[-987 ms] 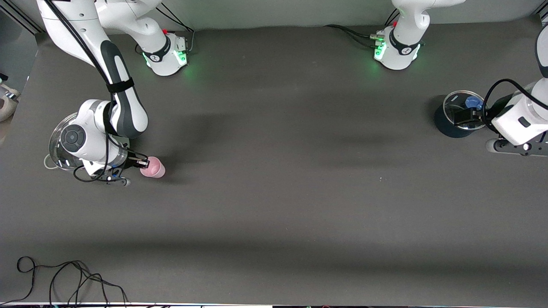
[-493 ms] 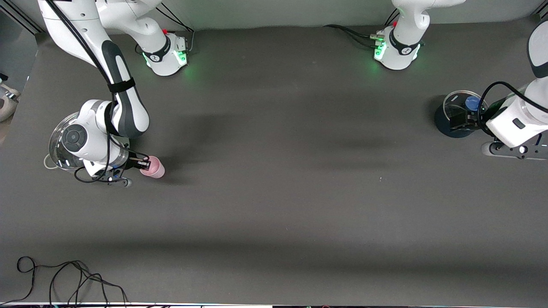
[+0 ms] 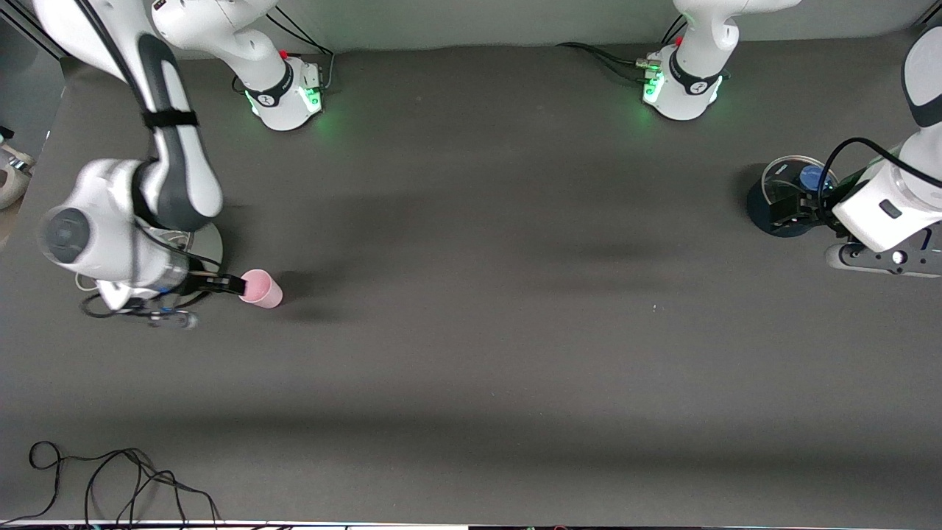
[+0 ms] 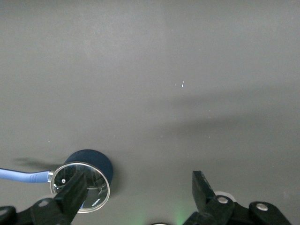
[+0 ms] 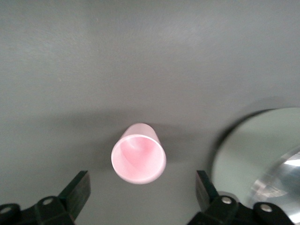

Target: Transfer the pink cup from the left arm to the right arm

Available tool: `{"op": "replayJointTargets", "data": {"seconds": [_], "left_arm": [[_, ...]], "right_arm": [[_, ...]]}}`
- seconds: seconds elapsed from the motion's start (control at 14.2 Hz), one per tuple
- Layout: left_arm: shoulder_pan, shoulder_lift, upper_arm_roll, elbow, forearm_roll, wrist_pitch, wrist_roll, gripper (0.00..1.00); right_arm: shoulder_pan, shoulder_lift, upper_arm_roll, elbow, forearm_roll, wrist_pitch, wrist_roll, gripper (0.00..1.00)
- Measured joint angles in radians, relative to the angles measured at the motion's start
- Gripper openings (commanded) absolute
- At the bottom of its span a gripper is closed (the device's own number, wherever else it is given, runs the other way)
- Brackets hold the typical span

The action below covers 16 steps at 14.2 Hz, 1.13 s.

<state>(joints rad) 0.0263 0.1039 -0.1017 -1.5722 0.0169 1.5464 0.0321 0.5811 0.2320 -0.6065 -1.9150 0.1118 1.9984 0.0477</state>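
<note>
The pink cup (image 3: pixel 261 288) stands upright on the dark table toward the right arm's end. In the right wrist view it (image 5: pixel 138 159) shows mouth up, just ahead of the fingertips. My right gripper (image 3: pixel 229 284) is open and empty over the table beside the cup, not touching it; its own view (image 5: pixel 140 192) shows both fingers wide apart. My left gripper (image 3: pixel 798 206) is open and empty over a dark blue pot at the left arm's end, with its jaws wide apart in the left wrist view (image 4: pixel 138 192).
A dark blue pot with a glass lid (image 3: pixel 781 193) and a blue handle (image 4: pixel 23 176) sits under the left gripper. A silver pot with a glass lid (image 5: pixel 262 159) stands beside the cup, partly under the right arm (image 3: pixel 202 246). A black cable (image 3: pixel 110 478) lies near the front edge.
My right gripper has let go of the pink cup, risen and drawn back toward the right arm's end. The cup stays in place. The left arm shifted slightly over the blue pot.
</note>
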Motion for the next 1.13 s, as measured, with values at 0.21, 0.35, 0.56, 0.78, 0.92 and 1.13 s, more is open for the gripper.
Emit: {"op": "replayJointTargets", "data": {"seconds": [0.21, 0.35, 0.56, 0.78, 0.92, 1.13], "left_arm": [[0.002, 0.000, 0.001, 0.004, -0.003, 0.023, -0.016, 1.00], [0.002, 0.000, 0.001, 0.010, -0.005, 0.033, -0.027, 1.00], [0.002, 0.000, 0.001, 0.012, -0.006, 0.048, -0.031, 1.00], [0.003, 0.000, 0.002, 0.012, -0.007, 0.062, -0.061, 1.00], [0.003, 0.000, 0.002, 0.012, -0.007, 0.064, -0.083, 1.00], [0.003, 0.000, 0.003, 0.012, -0.007, 0.064, -0.090, 1.00]], "right_arm": [[0.000, -0.041, -0.003, 0.185, -0.021, -0.219, 0.003, 1.00], [-0.001, -0.045, -0.006, 0.300, -0.024, -0.339, 0.008, 1.00], [-0.002, -0.045, -0.045, 0.445, -0.026, -0.474, 0.010, 1.00], [-0.006, -0.046, -0.083, 0.521, -0.026, -0.510, 0.010, 1.00], [-0.008, -0.046, -0.084, 0.528, -0.026, -0.510, 0.010, 1.00], [-0.002, -0.041, -0.079, 0.528, -0.026, -0.512, 0.010, 1.00]]}}
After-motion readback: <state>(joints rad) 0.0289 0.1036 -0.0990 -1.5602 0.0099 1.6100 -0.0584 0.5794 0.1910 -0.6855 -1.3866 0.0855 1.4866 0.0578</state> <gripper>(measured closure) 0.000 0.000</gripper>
